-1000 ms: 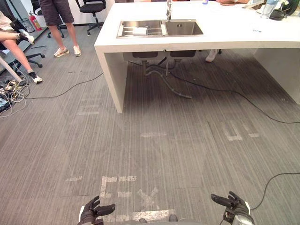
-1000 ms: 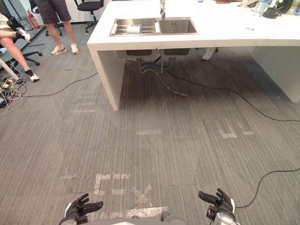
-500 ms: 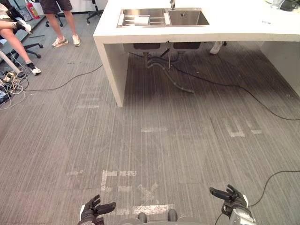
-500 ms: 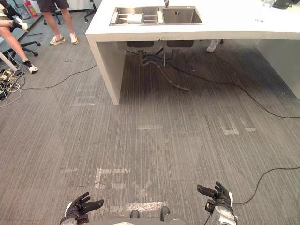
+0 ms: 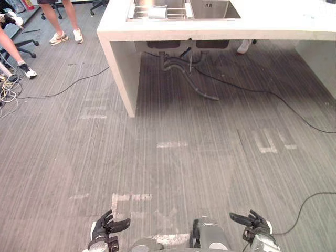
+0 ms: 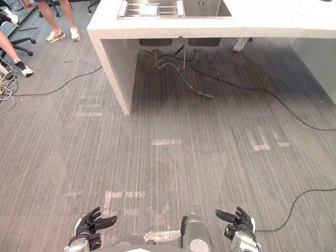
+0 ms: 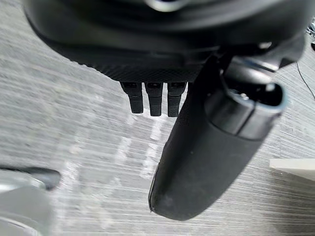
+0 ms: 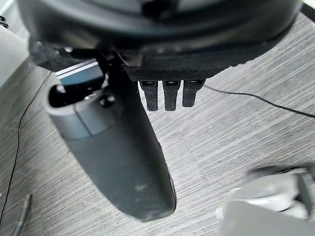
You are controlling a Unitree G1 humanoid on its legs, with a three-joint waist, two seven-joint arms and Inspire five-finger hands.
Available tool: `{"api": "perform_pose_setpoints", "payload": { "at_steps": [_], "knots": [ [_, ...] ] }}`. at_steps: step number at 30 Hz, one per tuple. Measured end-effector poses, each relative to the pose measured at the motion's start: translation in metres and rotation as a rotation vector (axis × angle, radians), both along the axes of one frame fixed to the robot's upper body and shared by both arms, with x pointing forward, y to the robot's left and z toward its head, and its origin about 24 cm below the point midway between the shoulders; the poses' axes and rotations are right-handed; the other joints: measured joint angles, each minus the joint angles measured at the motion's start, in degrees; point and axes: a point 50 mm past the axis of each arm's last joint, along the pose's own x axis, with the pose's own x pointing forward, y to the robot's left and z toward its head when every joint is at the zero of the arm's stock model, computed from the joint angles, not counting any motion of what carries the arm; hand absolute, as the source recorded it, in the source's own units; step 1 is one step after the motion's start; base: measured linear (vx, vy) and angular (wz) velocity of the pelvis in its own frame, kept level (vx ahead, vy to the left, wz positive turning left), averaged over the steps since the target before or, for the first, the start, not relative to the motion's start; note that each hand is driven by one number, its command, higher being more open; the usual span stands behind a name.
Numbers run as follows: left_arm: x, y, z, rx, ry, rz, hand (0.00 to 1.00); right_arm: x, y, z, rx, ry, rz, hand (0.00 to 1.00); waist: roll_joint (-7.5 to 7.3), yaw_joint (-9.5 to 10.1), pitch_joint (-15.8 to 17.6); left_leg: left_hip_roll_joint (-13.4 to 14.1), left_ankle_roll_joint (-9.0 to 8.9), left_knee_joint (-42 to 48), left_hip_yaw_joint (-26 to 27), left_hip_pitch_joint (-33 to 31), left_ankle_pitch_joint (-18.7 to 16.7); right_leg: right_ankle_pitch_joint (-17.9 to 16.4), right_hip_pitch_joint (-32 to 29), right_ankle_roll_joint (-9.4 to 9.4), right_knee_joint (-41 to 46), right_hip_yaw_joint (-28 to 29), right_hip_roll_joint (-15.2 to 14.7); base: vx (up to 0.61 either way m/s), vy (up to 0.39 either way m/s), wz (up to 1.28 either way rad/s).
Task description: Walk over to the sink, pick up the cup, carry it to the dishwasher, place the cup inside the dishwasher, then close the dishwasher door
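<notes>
The left hand (image 5: 107,227) and right hand (image 5: 253,222) are hanging well short of the sink (image 5: 212,9), fingers relaxed and spread, holding nothing. The cup (image 5: 157,11) is showing as a pale shape in the sink's left basin, and I cannot tell its axis. The floor markings (image 5: 131,198) before the sink are too worn to read.

The sink (image 5: 212,9) sits in the counter (image 5: 283,26) ahead, pipes (image 5: 181,65) beneath it.

Looks like an office turned robot lab: grey carpet tiles (image 5: 173,173), white mock kitchen island (image 5: 119,47) with steel sink (image 5: 212,8), exposed drain hoses (image 5: 190,73), loose cables (image 5: 65,90), tape marks (image 5: 268,142).
</notes>
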Motion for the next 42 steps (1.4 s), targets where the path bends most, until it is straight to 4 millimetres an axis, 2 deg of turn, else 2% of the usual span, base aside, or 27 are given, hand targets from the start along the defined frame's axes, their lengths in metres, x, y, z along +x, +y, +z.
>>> {"api": "perform_pose_setpoints", "payload": {
  "at_steps": [1,2,3,4,6,8,9,13,15,17,19,20,21,22,23,24,25,26,27,29,31,33,36,37,38,40,42],
  "knots": [
    [0.005,0.000,0.002,-0.001,-0.013,0.000,0.90,0.002,-0.001,0.001,-0.002,-0.004,0.001,0.90,0.21,-0.42,0.1,0.8,-0.49,-1.4,-0.3,0.8,0.2,1.7,-0.9,-0.23,-3.9,-0.3,0.7,0.42,-0.120,0.49],
    [0.011,0.001,0.004,0.001,-0.029,-0.003,0.90,0.002,-0.002,0.002,-0.007,-0.007,0.003,0.90,-0.12,-0.92,0.1,1.1,-1.91,-2.8,-1.1,1.9,0.6,6.8,-1.5,-0.76,-10.2,0.0,1.2,0.59,-0.198,0.52],
    [0.018,-0.002,0.005,-0.008,-0.042,-0.007,0.90,-0.001,-0.010,0.003,-0.029,0.002,-0.006,0.90,-0.04,-1.19,-0.1,2.1,-3.45,-3.3,-2.5,3.7,0.4,13.0,-1.6,-6.68,-8.6,-0.5,1.2,0.61,-0.219,0.38],
    [0.021,-0.004,0.006,-0.012,-0.051,-0.010,0.90,0.000,-0.013,0.005,-0.039,-0.002,-0.010,0.90,0.58,-0.97,0.0,3.0,-4.52,-2.8,-2.7,3.8,1.0,11.5,-2.0,-6.51,-6.7,-1.0,1.5,0.75,-0.288,0.23],
    [0.030,-0.005,0.009,-0.018,-0.078,-0.003,0.90,0.010,-0.014,0.009,-0.046,-0.031,-0.010,0.90,0.50,-1.10,0.0,3.2,-6.52,1.4,-3.0,3.1,4.9,7.4,-0.5,-8.83,-4.6,-1.6,2.0,0.56,-0.227,0.03],
    [0.032,-0.012,0.010,-0.043,-0.101,0.017,0.90,0.011,-0.007,0.009,-0.037,-0.057,-0.004,0.90,0.60,-1.16,0.1,4.5,-7.12,21.6,-3.7,-3.6,13.7,6.1,8.4,-9.20,-10.6,-2.4,3.8,0.70,-0.273,0.15],
    [0.035,-0.016,0.015,-0.046,-0.145,0.014,0.90,0.011,0.003,0.008,-0.028,-0.078,0.007,0.90,0.43,-0.40,0.2,6.9,-6.96,39.0,-2.2,-10.4,14.4,6.1,15.8,-9.14,-16.3,-2.4,5.8,0.55,-0.196,0.12],
    [0.049,-0.024,0.033,-0.048,-0.262,-0.002,0.90,0.027,0.019,0.015,0.000,-0.169,0.012,0.90,0.28,2.48,0.3,10.8,-3.55,52.5,4.9,-23.4,11.5,5.4,26.1,-9.63,-23.8,0.2,7.8,0.40,-0.094,-0.28],
    [0.069,-0.032,0.064,-0.034,-0.427,-0.035,0.90,0.032,0.027,0.017,0.011,-0.193,0.026,0.90,0.26,4.06,0.5,10.2,-3.33,43.4,9.3,-32.0,8.7,4.1,31.6,-8.74,-28.3,0.9,8.0,0.44,0.019,-0.09],
    [0.075,-0.036,0.078,-0.026,-0.499,-0.058,0.90,0.028,0.027,0.016,0.010,-0.187,0.027,0.90,-0.23,4.60,0.8,8.2,-3.39,33.1,10.8,-33.0,8.7,2.8,33.4,-8.05,-29.1,1.0,7.5,0.37,0.064,-0.01],
    [0.085,-0.041,0.103,-0.010,-0.613,-0.079,0.90,0.023,0.022,0.015,-0.004,-0.170,0.021,0.90,-0.20,5.59,0.8,3.5,-4.20,12.9,10.9,-33.5,12.7,-0.2,35.9,-6.16,-29.3,2.0,5.9,0.51,0.143,-0.21],
    [0.089,-0.041,0.118,0.012,-0.678,-0.073,0.90,0.022,0.019,0.015,-0.012,-0.161,0.021,0.90,-0.27,5.95,0.7,1.7,-3.06,6.9,9.7,-33.6,17.7,-2.4,37.1,-4.39,-29.1,3.2,5.0,0.70,0.232,-0.50],
    [0.092,-0.040,0.132,0.043,-0.731,-0.084,0.90,0.016,0.019,0.012,-0.011,-0.143,0.018,0.90,-1.84,6.33,-0.1,-0.7,0.13,8.5,9.7,-33.3,20.4,-4.4,37.8,-2.07,-28.1,4.6,2.5,0.74,0.227,-0.50],
    [0.094,-0.040,0.140,0.060,-0.761,-0.094,0.90,0.014,0.018,0.012,-0.012,-0.140,0.017,0.90,-2.64,6.42,-0.4,-1.7,2.69,9.7,10.1,-33.4,19.1,-5.0,37.4,-0.91,-26.3,5.2,1.4,0.71,0.215,-0.32],
    [0.097,-0.044,0.156,0.083,-0.827,-0.116,0.90,0.014,0.016,0.013,-0.022,-0.142,0.016,0.90,-2.87,6.19,-0.5,-2.2,4.67,13.7,11.0,-33.4,16.2,-5.0,35.6,-0.45,-19.4,7.3,-0.4,0.59,0.183,-0.17],
    [0.098,-0.047,0.164,0.093,-0.861,-0.132,0.90,0.010,0.015,0.013,-0.026,-0.135,0.015,0.90,-3.01,6.37,-0.6,-2.4,5.02,14.9,11.5,-32.6,14.4,-4.6,33.6,0.26,-13.6,8.5,-0.8,0.70,0.250,-0.15],
    [0.100,-0.052,0.182,0.124,-0.930,-0.166,0.90,0.007,0.015,0.012,-0.028,-0.125,0.019,0.90,-3.26,5.98,-0.6,-3.3,5.37,15.1,11.7,-29.8,11.5,-0.7,28.1,4.82,1.3,10.5,-2.3,0.66,0.231,-0.09],
    [0.102,-0.056,0.198,0.161,-0.994,-0.195,0.90,0.007,0.017,0.011,-0.025,-0.124,0.023,0.90,-3.31,5.07,-0.6,-4.5,5.56,13.9,11.5,-25.7,9.8,1.6,22.6,7.37,16.6,12.1,-3.9,0.63,0.205,-0.04],
    [0.102,-0.057,0.206,0.189,-1.024,-0.202,0.90,0.008,0.019,0.011,-0.022,-0.125,0.031,0.90,-3.29,4.65,-0.6,-4.8,5.42,13.0,11.2,-23.0,9.2,1.8,20.1,7.38,22.9,12.4,-4.5,0.58,0.144,-0.11],
    [0.100,-0.057,0.234,0.290,-1.131,-0.199,0.90,0.010,0.032,0.010,0.001,-0.135,0.076,0.90,-2.94,3.61,-0.6,-4.5,5.23,8.8,9.1,-14.0,8.0,1.5,14.6,6.05,31.7,10.2,-5.0,0.56,0.067,-0.15],
    [0.096,-0.057,0.263,0.368,-1.270,-0.189,0.90,0.012,0.042,0.013,0.006,-0.164,0.113,0.90,-1.98,3.20,-1.4,-2.1,3.32,4.8,8.2,-7.5,5.6,0.1,8.7,2.71,29.1,5.5,-4.1,0.51,-0.014,-0.03],
    [0.092,-0.056,0.282,0.444,-1.371,-0.158,0.90,0.010,0.044,0.014,0.008,-0.174,0.117,0.90,-2.21,2.86,-1.7,-1.3,1.91,3.1,7.8,-3.2,3.8,-0.7,3.8,1.59,19.4,3.2,-3.7,0.42,-0.082,0.06],
    [0.092,-0.051,0.282,0.484,-1.371,-0.097,0.90,0.002,0.042,0.011,0.006,-0.154,0.111,0.90,-2.75,0.96,-2.7,-0.4,-1.23,1.9,5.4,0.3,1.1,2.5,1.2,0.85,-1.4,4.4,-1.5,0.51,-0.205,0.59],
    [0.092,-0.050,0.280,0.488,-1.360,-0.094,0.90,-0.001,0.042,0.009,0.007,-0.140,0.110,0.90,-3.06,0.70,-2.9,-0.3,-2.11,2.0,4.7,0.8,0.2,6.5,1.1,-0.24,-4.6,5.1,-1.1,0.63,-0.293,0.67],
    [0.095,-0.050,0.268,0.488,-1.303,-0.089,0.90,-0.011,0.037,0.003,0.008,-0.087,0.108,0.90,-1.42,0.81,-4.0,1.2,-3.54,2.1,3.0,1.6,-0.9,9.7,1.6,-3.00,-3.9,3.9,0.1,0.55,-0.279,0.36],
    [0.099,-0.048,0.260,0.495,-1.249,-0.109,0.90,-0.013,0.038,-0.001,0.023,-0.058,0.116,0.90,-0.34,1.77,-4.7,3.8,-5.98,4.5,2.9,1.0,0.6,6.7,2.5,-5.12,-3.1,2.7,1.7,0.59,-0.322,0.19],
    [0.102,-0.054,0.254,0.471,-1.215,-0.181,0.90,-0.015,0.039,-0.002,0.033,-0.054,0.143,0.90,0.31,1.40,-4.4,7.2,-8.24,23.9,0.9,-5.6,5.1,5.5,9.9,-6.97,-7.4,1.2,4.0,0.47,-0.287,0.25]
  ]
}}
